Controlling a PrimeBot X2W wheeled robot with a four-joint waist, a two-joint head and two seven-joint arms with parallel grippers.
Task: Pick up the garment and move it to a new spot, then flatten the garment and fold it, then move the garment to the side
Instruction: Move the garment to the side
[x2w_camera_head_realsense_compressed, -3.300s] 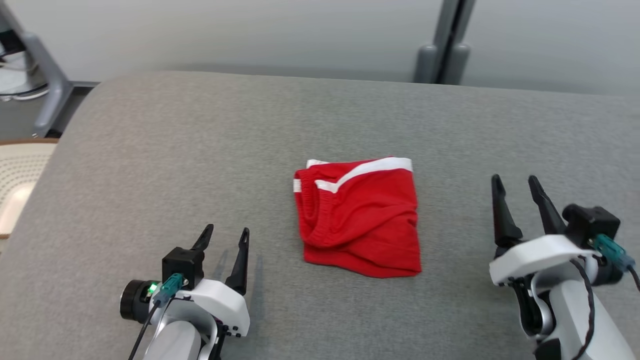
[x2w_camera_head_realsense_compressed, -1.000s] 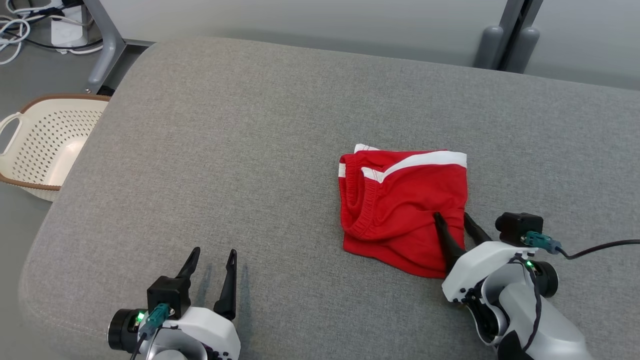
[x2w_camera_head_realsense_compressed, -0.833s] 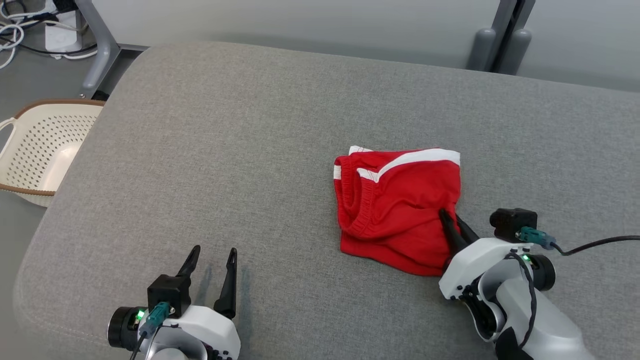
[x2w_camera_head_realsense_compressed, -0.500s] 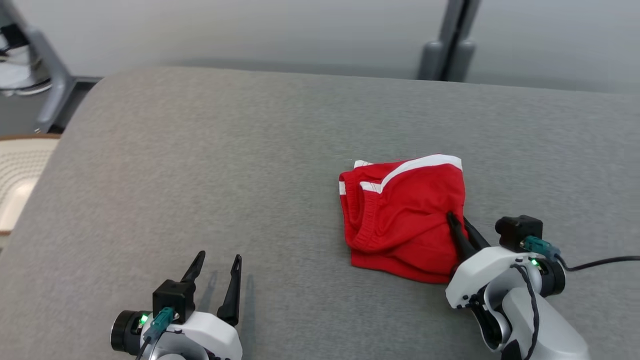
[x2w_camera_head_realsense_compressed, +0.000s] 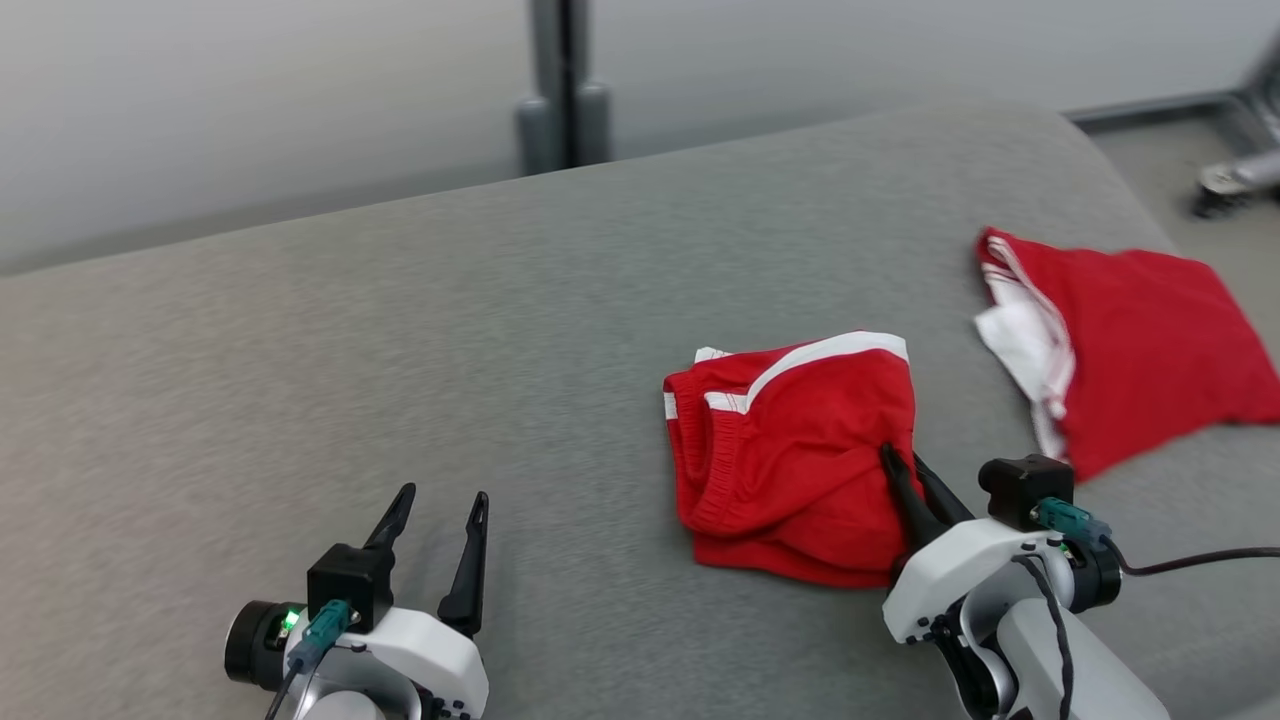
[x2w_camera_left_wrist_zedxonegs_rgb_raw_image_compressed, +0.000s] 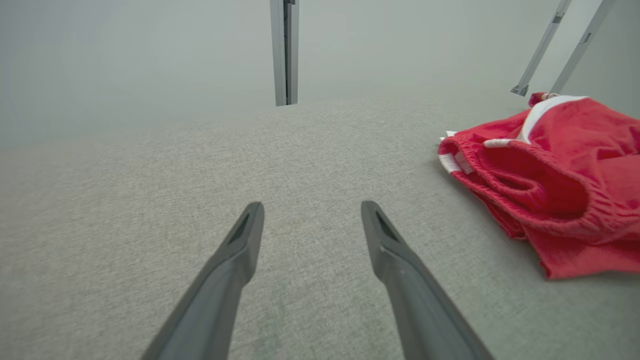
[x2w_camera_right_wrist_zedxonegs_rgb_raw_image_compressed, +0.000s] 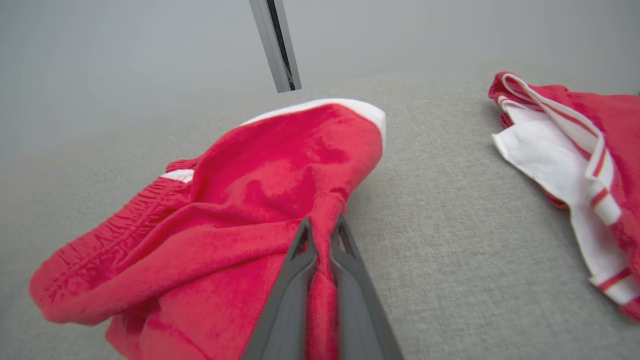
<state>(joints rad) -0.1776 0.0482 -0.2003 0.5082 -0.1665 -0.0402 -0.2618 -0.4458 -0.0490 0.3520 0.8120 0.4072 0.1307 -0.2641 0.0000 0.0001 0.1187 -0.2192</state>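
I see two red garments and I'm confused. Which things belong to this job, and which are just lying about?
Job: folded red shorts, pinched at the edge by the shut right gripper; open left gripper; grey cushion.
Lying about: second red garment; metal post.

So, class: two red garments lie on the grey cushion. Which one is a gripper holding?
The folded garment nearer the middle: the right gripper pinches its edge. The other garment lies apart, untouched.
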